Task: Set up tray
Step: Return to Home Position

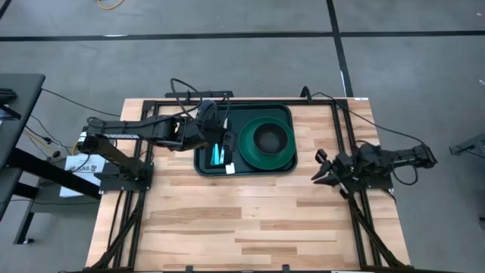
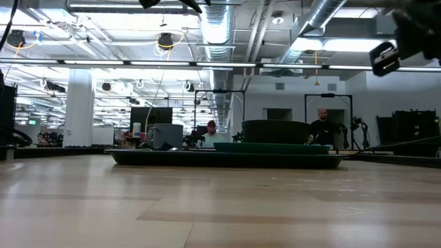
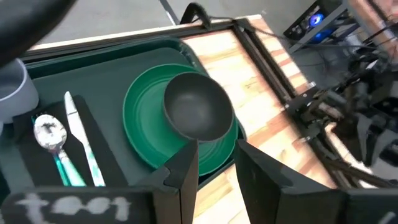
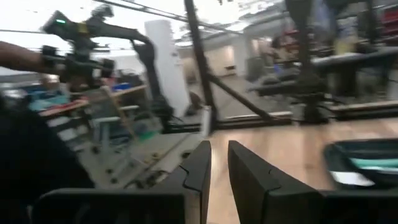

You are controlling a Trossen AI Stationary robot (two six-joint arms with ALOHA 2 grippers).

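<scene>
Your bench (image 1: 227, 220) is pale wood planking on a dark frame. It stands on grey floor crossed by dark lines, and the low view looks past it into a bright hall with pipes overhead and two people far behind. The tray (image 1: 246, 111) sits at the middle of the bench's far edge, flat, with its long axis running from the left arm's side to the right arm's. In the low view you see it only edge-on. The green plate (image 1: 250, 148) fills its right half, with a dark bowl (image 1: 269, 138) on it. A spoon (image 3: 50, 132) and knife (image 3: 78, 134) lie lengthwise on a black napkin (image 3: 106, 155) in the left half, beside a grey cup (image 3: 12, 87). The wrist body cuts off that end of the napkin, so you cannot make out what else lies there. Your left tool (image 3: 217, 152) hangs over the tray's left part, fingers parted and empty. Your right tool (image 1: 318, 168) waits off the tray near the bench's right edge, shut and empty.
</scene>
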